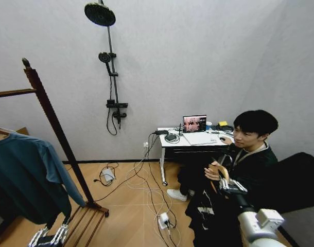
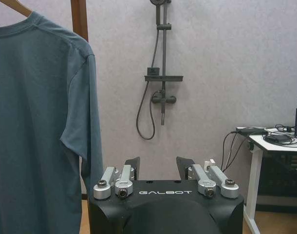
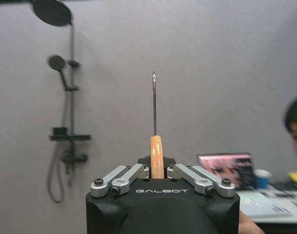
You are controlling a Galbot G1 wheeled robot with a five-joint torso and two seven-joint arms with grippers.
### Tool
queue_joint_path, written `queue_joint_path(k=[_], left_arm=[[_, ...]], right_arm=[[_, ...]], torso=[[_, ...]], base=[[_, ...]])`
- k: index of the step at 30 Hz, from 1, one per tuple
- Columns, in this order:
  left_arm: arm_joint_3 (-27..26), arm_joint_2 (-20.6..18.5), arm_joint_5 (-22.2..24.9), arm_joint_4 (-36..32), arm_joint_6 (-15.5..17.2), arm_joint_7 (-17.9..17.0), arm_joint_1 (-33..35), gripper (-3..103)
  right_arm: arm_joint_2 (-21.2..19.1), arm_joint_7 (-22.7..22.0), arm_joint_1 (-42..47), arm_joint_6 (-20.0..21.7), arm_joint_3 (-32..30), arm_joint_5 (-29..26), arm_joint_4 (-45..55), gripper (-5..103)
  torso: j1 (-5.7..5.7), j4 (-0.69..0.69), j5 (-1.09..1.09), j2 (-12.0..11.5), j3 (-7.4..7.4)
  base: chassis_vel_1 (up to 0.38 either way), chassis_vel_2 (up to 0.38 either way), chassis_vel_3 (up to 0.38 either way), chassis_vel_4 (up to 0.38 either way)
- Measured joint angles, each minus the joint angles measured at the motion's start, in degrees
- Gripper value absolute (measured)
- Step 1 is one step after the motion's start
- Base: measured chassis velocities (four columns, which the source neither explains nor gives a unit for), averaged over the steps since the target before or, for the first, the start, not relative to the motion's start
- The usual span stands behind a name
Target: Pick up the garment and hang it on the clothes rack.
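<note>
Right gripper (image 1: 225, 181) is low on the robot's right, clamped on the wooden hanger (image 3: 157, 156) of the garment (image 1: 206, 216). In the right wrist view the fingers (image 3: 144, 170) press against both sides of the light wood, edge-on, and the thin metal hook (image 3: 154, 102) stands straight up from it.

Garment: black fabric, hanging limp below the gripper in the head view, with small white patches of print showing among the folds. The curved pale-wood hanger shoulder (image 1: 220, 171) sits just above the gripper. The seated person's hand (image 1: 212, 173) is touching the hanger at the same spot. The shirt's full shape cannot be made out against the person's dark clothing.

Clothes rack (image 1: 53, 121): dark reddish-brown, at the robot's left, well apart from the garment. Slanted post with a knob on top, slatted base on the floor. A teal T-shirt (image 1: 23, 175) hangs on it.

Left gripper (image 2: 159, 168): low at the left, near the rack base, just beside the teal T-shirt's sleeve. Its fingers stand apart with nothing between them.
</note>
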State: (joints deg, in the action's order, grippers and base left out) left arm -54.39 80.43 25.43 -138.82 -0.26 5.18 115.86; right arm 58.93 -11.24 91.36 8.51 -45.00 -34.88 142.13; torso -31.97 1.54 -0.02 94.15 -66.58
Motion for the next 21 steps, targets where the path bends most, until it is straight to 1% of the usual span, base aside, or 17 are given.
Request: queue_joint_path(k=[1, 2, 3, 4, 5, 6, 8, 15, 18, 20, 21], left_arm=[[0.00, 0.00, 0.00, 0.00, 0.00, 0.00, 0.00, 46], [0.00, 0.00, 0.00, 0.00, 0.00, -0.01, 0.00, 46], [0.00, 0.00, 0.00, 0.00, 0.00, 0.00, 0.00, 46], [0.00, 0.00, 0.00, 0.00, 0.00, 0.00, 0.00, 46], [0.00, 0.00, 0.00, 0.00, 0.00, 0.00, 0.00, 46], [0.00, 0.00, 0.00, 0.00, 0.00, -0.01, 0.00, 46], [0.00, 0.00, 0.00, 0.00, 0.00, -0.01, 0.00, 46], [0.00, 0.00, 0.00, 0.00, 0.00, -0.01, 0.00, 46], [0.00, 0.00, 0.00, 0.00, 0.00, 0.00, 0.00, 46], [0.00, 0.00, 0.00, 0.00, 0.00, -0.01, 0.00, 46], [0.00, 0.00, 0.00, 0.00, 0.00, 0.00, 0.00, 46]], right_arm=[[0.00, 0.00, 0.00, 0.00, 0.00, 0.00, 0.00, 10], [-1.40, 2.28, -0.80, -0.92, -0.40, -0.69, -0.50, 10], [-4.42, 4.71, -3.07, -2.15, -1.33, -4.00, -0.91, 10], [-5.53, 4.85, -4.40, -2.26, -1.36, -4.87, -1.57, 10], [-5.53, 4.85, -4.40, -2.26, -1.36, -4.87, -1.57, 10], [-6.47, 4.86, -5.31, -2.32, -1.34, -5.59, -2.38, 10], [-7.77, 5.03, -6.18, -2.68, -1.15, -6.11, -4.06, 10], [-8.65, 6.15, -7.67, -3.99, 0.30, -5.92, -6.79, 10], [-9.59, 7.77, -9.10, -5.59, 1.09, -5.92, -9.26, 10], [-9.87, 8.02, -9.60, -6.06, 1.46, -5.99, -9.90, 10], [-10.04, 8.07, -10.59, -7.41, 2.07, -5.62, -10.92, 10]], torso=[[0.00, 0.00, 0.00, 0.00, 0.00], [0.00, 0.01, 0.02, 0.00, -0.01], [0.00, 0.06, 0.03, 0.00, 0.00], [0.00, 0.04, 0.02, 0.00, 0.00], [0.00, 0.04, 0.02, 0.00, 0.00], [0.00, 0.02, 0.03, 0.00, 0.00], [-0.01, 0.04, 0.02, 0.00, -0.01], [0.00, 0.05, 0.03, 0.00, -0.01], [-0.01, 0.05, 0.03, 0.00, -0.01], [-0.01, 0.05, 0.03, 0.00, -0.01], [-0.01, 0.05, 0.02, 0.00, -0.01]], base=[[0.000, 0.000, 0.000, 0.000], [0.000, 0.000, 0.000, 0.000], [0.000, 0.000, 0.000, 0.000], [0.000, 0.000, 0.000, 0.000], [0.000, 0.000, 0.000, 0.000], [0.000, 0.000, 0.000, 0.000], [0.000, 0.000, 0.000, 0.000], [0.000, 0.000, 0.000, 0.000], [0.000, 0.000, 0.000, 0.000], [0.000, 0.000, 0.000, 0.000], [0.000, 0.000, 0.000, 0.000]])
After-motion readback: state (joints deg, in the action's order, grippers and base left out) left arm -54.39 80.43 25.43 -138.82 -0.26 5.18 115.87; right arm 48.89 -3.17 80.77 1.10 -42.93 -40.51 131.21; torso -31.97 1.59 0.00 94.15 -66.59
